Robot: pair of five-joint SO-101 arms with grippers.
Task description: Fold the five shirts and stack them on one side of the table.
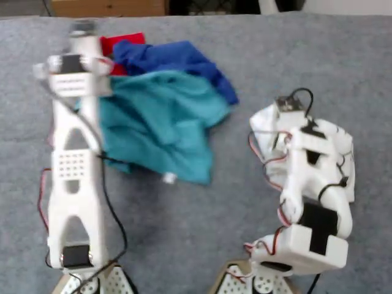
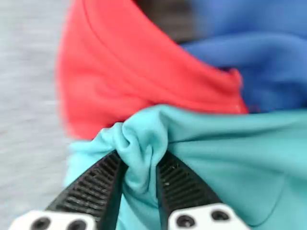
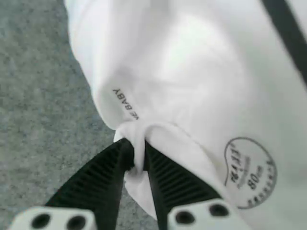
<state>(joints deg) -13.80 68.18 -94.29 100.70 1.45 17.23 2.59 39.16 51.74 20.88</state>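
Note:
A teal shirt (image 1: pixel 159 125) lies crumpled left of the table's middle, over a dark blue shirt (image 1: pixel 174 60) and a red shirt (image 1: pixel 119 44) behind it. My left gripper (image 2: pixel 138 175) is shut on a bunched fold of the teal shirt (image 2: pixel 230 158), with the red shirt (image 2: pixel 124 67) and the blue shirt (image 2: pixel 259 62) just beyond. The left arm (image 1: pixel 73 122) stands over the pile's left edge. A white shirt (image 1: pixel 269 131) lies at the right under the right arm (image 1: pixel 312 177). My right gripper (image 3: pixel 138 160) is shut on an edge of the white shirt (image 3: pixel 192 72).
Grey felt table (image 1: pixel 184 233) stretches open in front of the shirts and between the two arm bases. A wooden piece (image 1: pixel 110 6) and dark objects lie past the far edge. Red and black cables (image 1: pixel 269 165) hang along the right arm.

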